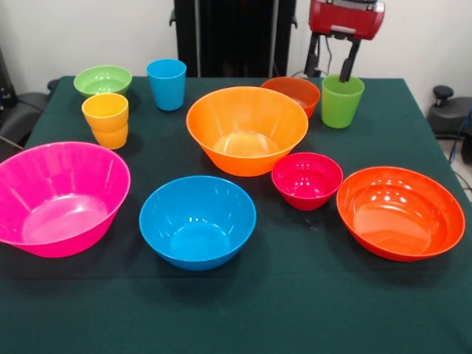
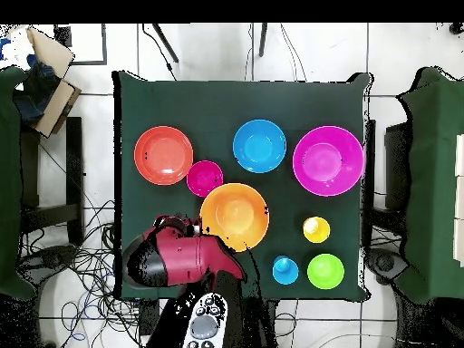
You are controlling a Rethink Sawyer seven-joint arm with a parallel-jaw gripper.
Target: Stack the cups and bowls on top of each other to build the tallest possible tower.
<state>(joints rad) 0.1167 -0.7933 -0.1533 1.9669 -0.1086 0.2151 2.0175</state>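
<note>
Handling assessment: gripper poised over green cup, nothing yet stacked

Standing at the table, I find every piece apart on the dark green cloth (image 1: 295,310); no tower exists. The gripper (image 1: 331,65) hangs at the far side with its two fingers spread, one tip (image 1: 345,74) at the rim of the green cup (image 1: 341,101), grasping nothing. That cup stands upright just beside the small orange-red bowl (image 1: 293,94).

Elsewhere: the big orange bowl (image 1: 247,129) sits mid-table, the small magenta bowl (image 1: 307,179) and the wide red-orange bowl (image 1: 400,212) to one side of it, the medium blue bowl (image 1: 198,220) and big pink bowl (image 1: 60,197) to the other. The yellow-orange cup (image 1: 106,119), blue cup (image 1: 167,83) and small green bowl (image 1: 102,80) stand at the far corner.

Judgement: all pieces look like light, rigid, glossy plastic, so likely slippery and apt to skid or tip under a sideways nudge. The cup's tapered wall would squeeze out of a low pinch; a hold across the rim, one finger inside and one outside, appears soundest. Bowls likewise by the rim wall.
</note>
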